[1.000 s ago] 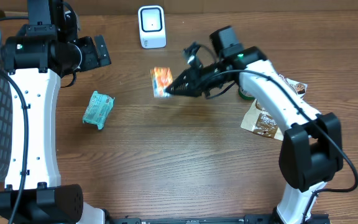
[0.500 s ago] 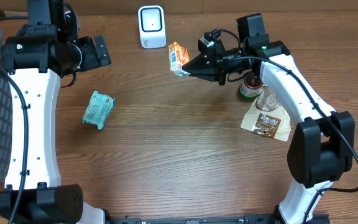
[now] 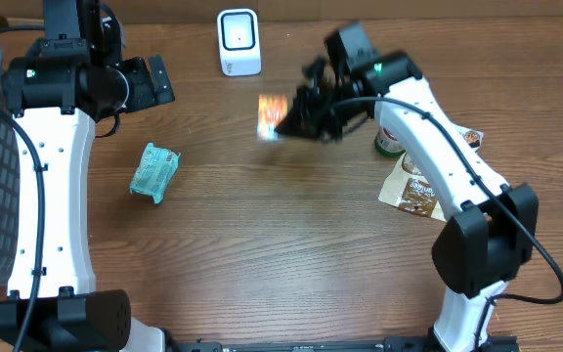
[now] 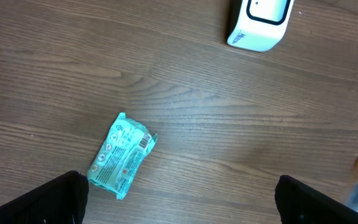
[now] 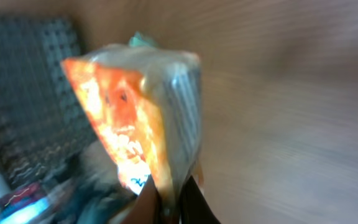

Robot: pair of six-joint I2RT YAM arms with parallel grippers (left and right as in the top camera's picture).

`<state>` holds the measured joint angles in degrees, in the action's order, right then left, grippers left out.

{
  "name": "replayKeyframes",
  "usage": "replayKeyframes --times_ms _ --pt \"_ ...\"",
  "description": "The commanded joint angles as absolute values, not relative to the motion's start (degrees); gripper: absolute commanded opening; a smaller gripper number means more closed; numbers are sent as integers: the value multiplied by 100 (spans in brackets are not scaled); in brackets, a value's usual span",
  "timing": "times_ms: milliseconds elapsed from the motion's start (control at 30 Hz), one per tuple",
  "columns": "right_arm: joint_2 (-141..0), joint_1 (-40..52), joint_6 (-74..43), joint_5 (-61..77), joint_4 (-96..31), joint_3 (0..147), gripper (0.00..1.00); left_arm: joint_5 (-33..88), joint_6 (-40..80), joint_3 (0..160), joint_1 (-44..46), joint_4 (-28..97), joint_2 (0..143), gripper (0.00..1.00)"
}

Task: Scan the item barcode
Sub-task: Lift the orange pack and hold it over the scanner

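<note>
We see the right gripper point(image 3: 288, 119) clenched on the orange snack packet point(image 3: 272, 115), holding it off the wooden table point(image 3: 281, 244) near the white barcode scanner point(image 3: 238, 41), a little to its right and nearer to us (the packet is blurred from overhead, so we cannot tell which face is turned to the scanner). In the right wrist view its fingers point(image 5: 166, 202) pinch the packet's lower edge. The left gripper point(image 4: 179, 182) hangs with jaws spread wide, grasping nothing, above a teal packet point(image 4: 122, 155) lying flat on the table.
</note>
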<state>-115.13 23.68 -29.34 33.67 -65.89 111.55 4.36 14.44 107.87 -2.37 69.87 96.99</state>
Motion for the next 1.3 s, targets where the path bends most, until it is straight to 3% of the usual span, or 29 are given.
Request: replayKeyframes --times_ms 0,133,233,467,767,1267 --pt "-11946 2665 -2362 86 -6757 12897 4 403 1372 10777 -257 6987 9730 100" --pt "-12451 3083 -1240 -2082 -5489 13421 4 403 1372 10777 -257 6987 9730 100" --pt "-13023 3369 -8 -3505 -3699 13419 4 403 1372 10777 -257 6987 9730 100" --pt "-14103 3498 2652 -3457 -1039 13393 4 403 1372 10777 -257 6987 9730 100" --pt "-14964 3461 3330 -2965 -399 13371 4 403 1372 10777 -257 6987 9730 100" --pt "-14971 3439 3911 -2539 -425 12925 4 403 1372 10777 -257 6987 9730 100"
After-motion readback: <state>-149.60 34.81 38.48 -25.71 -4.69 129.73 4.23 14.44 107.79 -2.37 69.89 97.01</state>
